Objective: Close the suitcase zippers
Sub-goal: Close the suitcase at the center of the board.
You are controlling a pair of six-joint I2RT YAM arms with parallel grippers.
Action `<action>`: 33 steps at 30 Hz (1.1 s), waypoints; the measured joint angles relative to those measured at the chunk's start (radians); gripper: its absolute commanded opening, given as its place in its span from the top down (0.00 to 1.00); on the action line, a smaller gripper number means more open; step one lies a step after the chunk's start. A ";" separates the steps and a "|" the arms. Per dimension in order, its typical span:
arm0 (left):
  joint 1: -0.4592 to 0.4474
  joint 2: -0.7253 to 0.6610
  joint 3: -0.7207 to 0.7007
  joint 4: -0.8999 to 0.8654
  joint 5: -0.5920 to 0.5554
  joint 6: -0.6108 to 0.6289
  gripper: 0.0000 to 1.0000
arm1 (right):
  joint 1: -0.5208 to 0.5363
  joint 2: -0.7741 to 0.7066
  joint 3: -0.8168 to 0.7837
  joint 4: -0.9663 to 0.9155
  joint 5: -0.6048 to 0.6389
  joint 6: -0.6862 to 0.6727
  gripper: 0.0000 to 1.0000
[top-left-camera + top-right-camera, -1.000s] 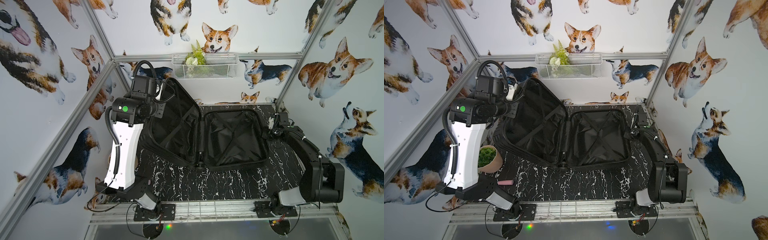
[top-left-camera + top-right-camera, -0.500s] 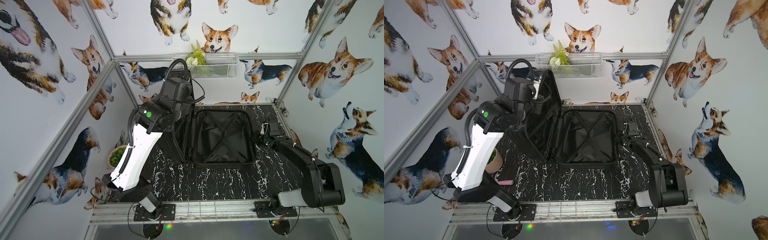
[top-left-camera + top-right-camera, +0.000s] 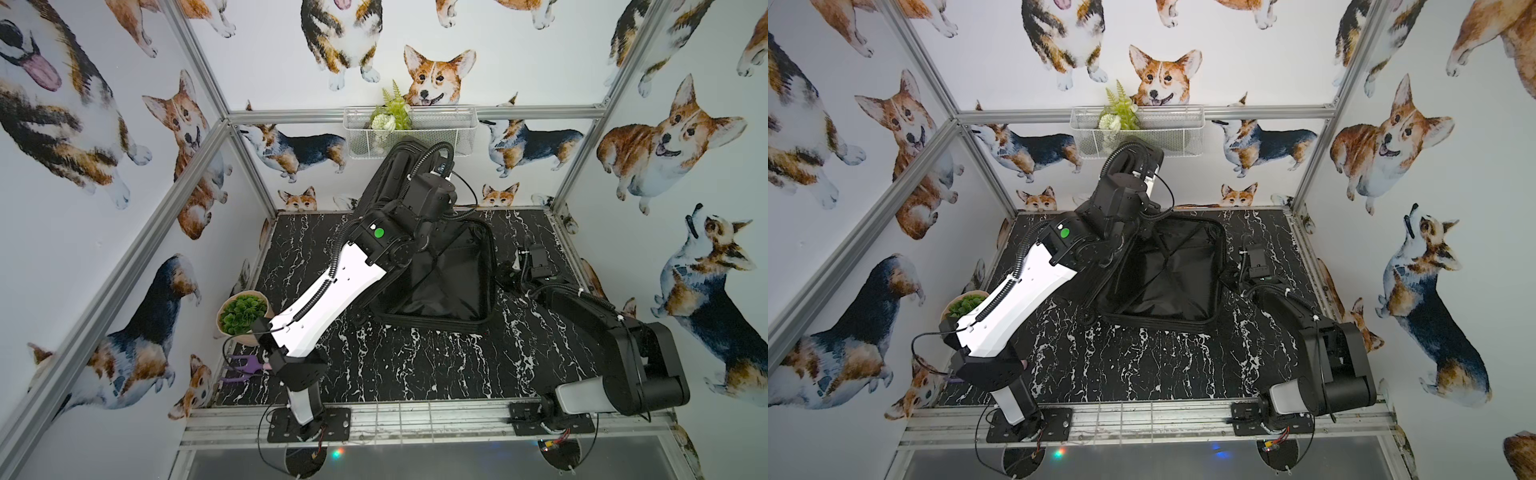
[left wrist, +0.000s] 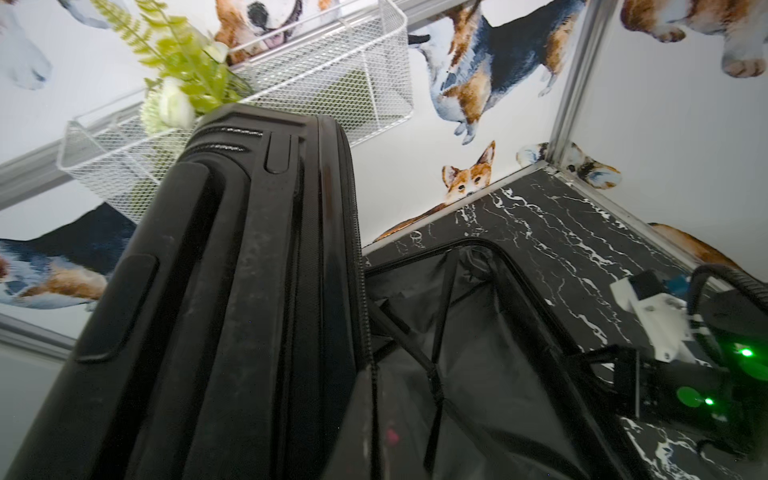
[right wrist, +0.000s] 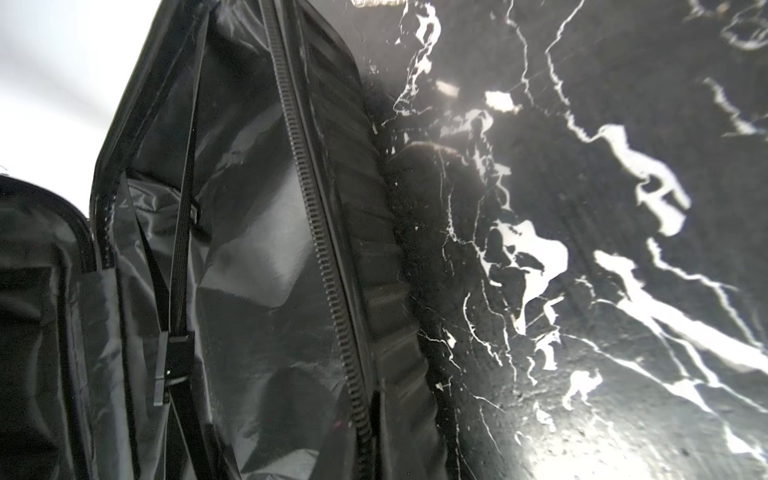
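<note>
A black tabletop (image 3: 415, 365) with a white-veined marble pattern fills the floor of the cell. On its far middle part lies a black hard-shell suitcase (image 3: 440, 291), with one fabric-lined half flat on the surface and the other half raised at a tilt on the left. At the left edge stands a green leafy plant (image 3: 243, 316) in a tan pot. Just nearer lies a purple forked plastic tool (image 3: 248, 365).

A black hard-shell suitcase (image 3: 1167, 282) lies on the black, white-veined marble bench (image 3: 1142, 365), one half flat with its lining up, the other standing steeply. The white-and-black left arm (image 3: 1017, 303) reaches to the standing half. The black right arm (image 3: 1287, 307) ends beside the flat half.
</note>
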 measured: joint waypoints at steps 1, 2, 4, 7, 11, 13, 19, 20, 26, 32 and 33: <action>-0.008 0.009 0.002 0.003 0.023 -0.003 0.80 | 0.001 0.000 -0.006 0.005 0.000 0.002 1.00; -0.014 0.018 0.008 0.003 0.082 -0.006 0.72 | 0.001 0.000 -0.011 0.010 -0.003 0.003 1.00; -0.024 0.033 0.021 0.008 0.158 -0.011 0.58 | 0.001 0.000 -0.019 0.017 -0.003 0.003 1.00; -0.027 0.035 0.027 0.017 0.285 -0.025 0.39 | 0.001 0.000 -0.026 0.030 -0.006 0.003 1.00; -0.026 0.015 0.014 0.038 0.375 -0.039 0.36 | 0.000 0.000 -0.039 0.054 -0.018 0.002 1.00; -0.024 0.006 0.004 0.038 0.400 -0.043 0.35 | -0.002 0.005 -0.042 0.067 -0.031 0.002 1.00; -0.022 -0.021 -0.043 0.036 0.414 -0.059 0.33 | 0.024 0.016 -0.055 0.116 -0.046 0.008 1.00; -0.017 -0.022 -0.050 0.036 0.411 -0.062 0.33 | 0.031 0.019 -0.055 0.121 -0.047 0.012 1.00; 0.079 -0.024 -0.112 0.005 0.415 -0.111 0.32 | 0.129 0.023 -0.056 0.144 -0.014 0.053 0.97; 0.095 0.015 -0.114 -0.043 0.489 -0.117 0.32 | 0.222 0.034 -0.050 0.164 0.037 0.104 0.66; 0.095 0.034 -0.104 -0.050 0.508 -0.117 0.32 | 0.232 0.033 -0.046 0.165 0.034 0.106 0.62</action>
